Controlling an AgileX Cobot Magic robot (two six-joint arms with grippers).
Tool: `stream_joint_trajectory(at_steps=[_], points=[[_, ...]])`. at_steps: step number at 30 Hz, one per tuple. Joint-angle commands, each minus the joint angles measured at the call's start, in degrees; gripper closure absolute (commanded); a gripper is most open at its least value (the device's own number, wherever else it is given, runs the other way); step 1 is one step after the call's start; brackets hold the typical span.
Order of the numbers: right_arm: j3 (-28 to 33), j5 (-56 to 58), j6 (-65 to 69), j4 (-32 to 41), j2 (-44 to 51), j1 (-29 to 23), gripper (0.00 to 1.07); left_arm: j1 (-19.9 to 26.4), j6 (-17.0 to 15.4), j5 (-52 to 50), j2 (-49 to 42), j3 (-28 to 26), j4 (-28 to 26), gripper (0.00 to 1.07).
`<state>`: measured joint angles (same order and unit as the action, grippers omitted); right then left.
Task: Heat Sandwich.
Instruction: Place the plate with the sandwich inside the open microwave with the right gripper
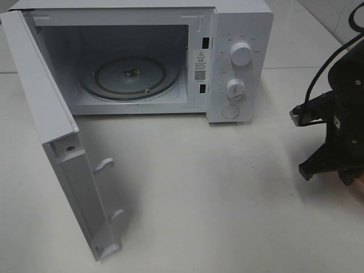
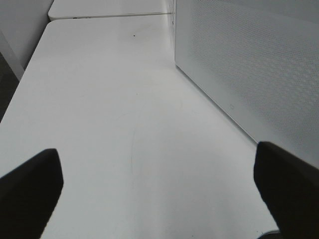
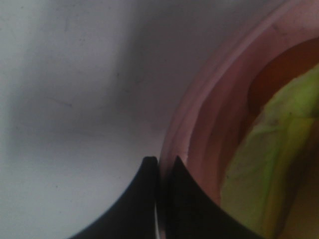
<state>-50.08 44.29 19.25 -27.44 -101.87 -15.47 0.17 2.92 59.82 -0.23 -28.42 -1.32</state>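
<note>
Right fingers (image 3: 139, 199) pinching pink plate (image 3: 199, 109) rim | sandwich (image 3: 269, 164) on plate | left fingers (image 2: 30, 189) spread | microwave (image 1: 242, 25) door open

Sandwich (image 3: 279, 149) on plate (image 3: 199, 109) on table (image 3: 75, 74)

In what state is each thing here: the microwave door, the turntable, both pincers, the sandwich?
microwave door: swung wide open.
turntable: bare, nothing on it.
left pincer: open, holding nothing.
right pincer: shut on the rim of the pink plate.
sandwich: lying on the pink plate.
</note>
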Motion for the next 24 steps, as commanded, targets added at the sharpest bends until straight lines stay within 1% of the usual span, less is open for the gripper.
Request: stream_joint_trajectory(at_steps=[1, 5, 7, 10, 12, 15, 17, 19, 21, 24], points=[[-0.06, 4.41, 0.92, -1.89, 0.86, -2.35, 1.07, 0.23, 0.29, -0.52, -1.49, 0.11, -0.46, 0.07], [0.06, 6.25, 0.92, -1.72, 1.15, -4.07, 1.07, 0.23, 0.29, -0.52, -1.49, 0.11, -0.46, 0.07], [0.34, 7.28, 0.80, -1.66, 2.41, -5.84, 1.07, 0.23, 0.29, -0.52, -1.49, 0.11, -0.46, 0.07], [0.97, 7.33, 0.80, -1.55, 3.72, -6.70, 1.07, 0.23, 0.29, -0.52, -1.49, 0.11, -0.46, 0.07], [1.95, 7.68, 0.69, -1.26, 5.90, -8.08, 1.07, 0.23, 0.29, -0.52, -1.49, 0.11, -0.46, 0.07], [2.81, 8.14, -0.23, -0.23, 7.39, -8.82, 1.07, 0.23, 0.29, -0.52, -1.49, 0.11, -0.46, 0.07], [4.53, 8.59, -1.78, 1.32, 9.57, -9.97, 1.07, 0.23, 0.29, -0.52, -1.49, 0.11, -0.46, 0.07], [5.04, 8.65, -1.89, 1.60, 10.20, -10.20, 1.07, 0.23, 0.29, -0.52, -1.49, 0.11, -0.46, 0.07], [6.65, 8.71, -2.18, 2.58, 12.20, -11.63, 1.07, 0.23, 0.29, -0.52, -1.49, 0.11, -0.46, 0.07], [7.51, 8.77, -2.41, 2.98, 13.64, -12.66, 1.07, 0.23, 0.29, -0.52, -1.49, 0.11, -0.46, 0.07]])
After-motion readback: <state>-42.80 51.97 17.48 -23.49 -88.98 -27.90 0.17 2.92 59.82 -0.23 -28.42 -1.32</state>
